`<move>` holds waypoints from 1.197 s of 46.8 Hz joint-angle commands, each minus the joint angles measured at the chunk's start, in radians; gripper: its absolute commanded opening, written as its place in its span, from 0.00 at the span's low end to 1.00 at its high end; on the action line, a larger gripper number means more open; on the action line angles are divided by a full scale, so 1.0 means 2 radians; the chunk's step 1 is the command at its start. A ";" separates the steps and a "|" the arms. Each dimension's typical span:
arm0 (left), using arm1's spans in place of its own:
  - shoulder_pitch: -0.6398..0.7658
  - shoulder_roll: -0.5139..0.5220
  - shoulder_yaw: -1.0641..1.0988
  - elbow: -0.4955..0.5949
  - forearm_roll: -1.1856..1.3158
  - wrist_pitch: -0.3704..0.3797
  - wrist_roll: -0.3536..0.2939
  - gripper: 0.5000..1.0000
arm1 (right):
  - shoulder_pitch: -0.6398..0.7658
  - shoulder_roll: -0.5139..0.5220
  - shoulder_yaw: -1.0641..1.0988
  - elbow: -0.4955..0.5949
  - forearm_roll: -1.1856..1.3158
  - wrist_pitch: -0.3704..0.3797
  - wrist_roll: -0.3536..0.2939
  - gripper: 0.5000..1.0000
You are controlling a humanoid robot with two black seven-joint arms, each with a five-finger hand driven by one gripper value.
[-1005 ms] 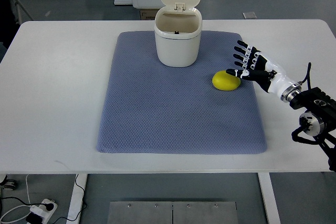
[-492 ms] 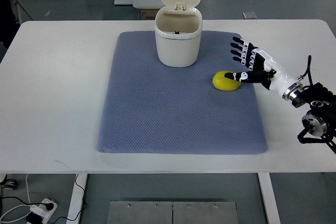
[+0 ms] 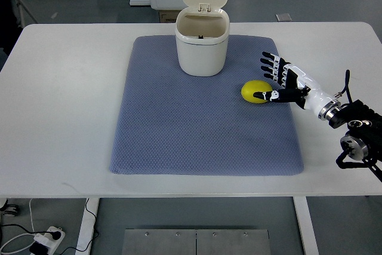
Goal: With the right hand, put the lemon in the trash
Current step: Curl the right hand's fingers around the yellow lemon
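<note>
A yellow lemon lies on the blue-grey mat, right of centre. My right hand comes in from the right edge. Its fingers are spread open above and beside the lemon's right side, and the thumb touches the lemon's near right edge. It holds nothing. The white trash bin stands at the mat's far edge with its lid flipped up and its mouth open. The bin is to the far left of the lemon. The left arm does not show.
The mat lies on a white table. The right arm's black wrist joint hangs over the table's right side. The floor shows below the table's near edge, with a power strip at bottom left.
My right hand has slid left and slightly toward the near edge, closing in over the lemon's right side. The thumb now rests against the lemon. The lemon has not moved.
</note>
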 commanded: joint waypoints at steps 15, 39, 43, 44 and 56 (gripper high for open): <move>0.000 0.000 0.000 0.000 0.000 0.000 0.000 1.00 | -0.002 0.008 -0.009 -0.011 0.001 0.000 0.020 0.94; 0.000 0.000 0.000 0.000 0.000 0.000 0.000 1.00 | -0.005 0.022 -0.038 -0.022 0.001 -0.017 0.047 0.84; 0.000 0.000 0.000 0.000 0.000 0.000 0.000 1.00 | -0.005 0.025 -0.038 -0.025 0.001 -0.018 0.053 0.84; 0.000 0.000 0.000 0.000 0.000 0.000 0.000 1.00 | -0.005 0.026 -0.038 -0.025 0.001 -0.018 0.054 0.83; 0.000 0.000 0.000 0.000 0.000 0.000 0.000 1.00 | -0.012 0.033 -0.045 -0.031 0.001 -0.018 0.061 0.74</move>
